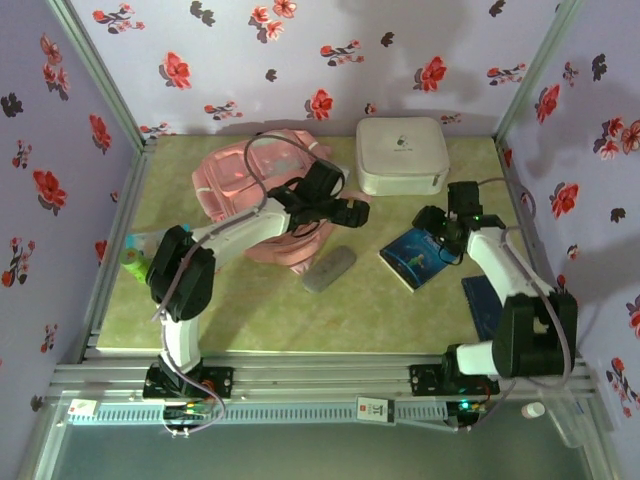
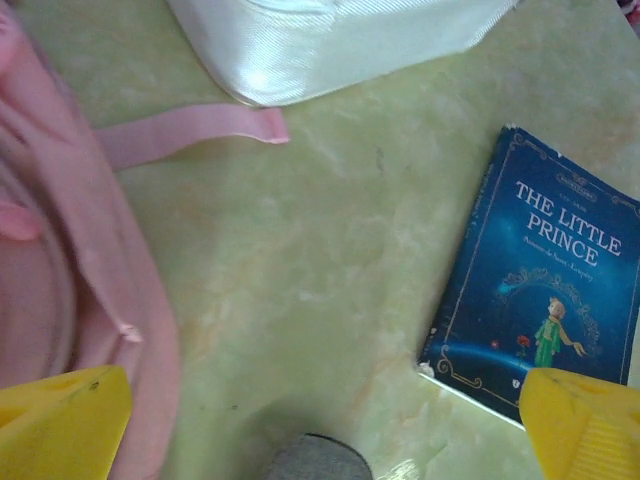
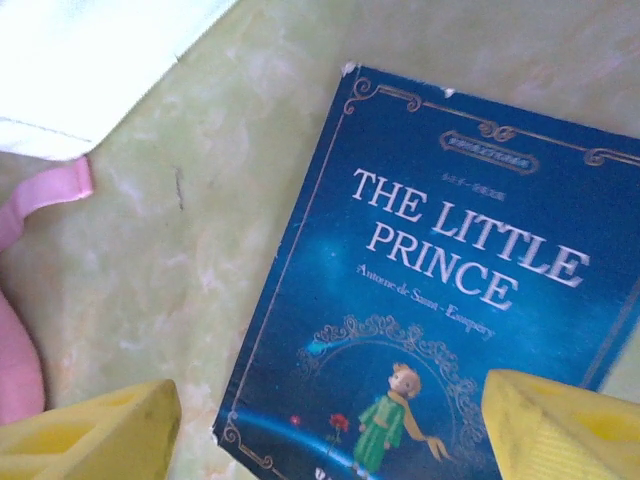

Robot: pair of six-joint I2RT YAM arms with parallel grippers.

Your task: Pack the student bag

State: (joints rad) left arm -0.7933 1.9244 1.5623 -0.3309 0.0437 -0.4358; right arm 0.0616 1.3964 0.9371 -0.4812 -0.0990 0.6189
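The student bag (image 1: 250,185), a soft pink backpack, lies at the back left of the table, and its pink fabric (image 2: 60,250) and a strap (image 2: 190,135) show in the left wrist view. My left gripper (image 1: 356,210) hovers open just right of the bag, its yellow fingertips (image 2: 60,420) wide apart above bare table with nothing between them (image 2: 322,425). A blue book, "The Little Prince" (image 1: 418,256) (image 3: 450,300) (image 2: 545,290), lies flat right of centre. My right gripper (image 1: 432,224) (image 3: 325,430) hangs open over the book's lower part, holding nothing.
A white rounded hard case (image 1: 401,155) (image 2: 330,45) stands at the back, right of the bag. A grey pouch (image 1: 329,269) (image 2: 315,462) lies in front of the bag. A second blue book (image 1: 484,305) lies by the right wall and a green item (image 1: 134,262) by the left.
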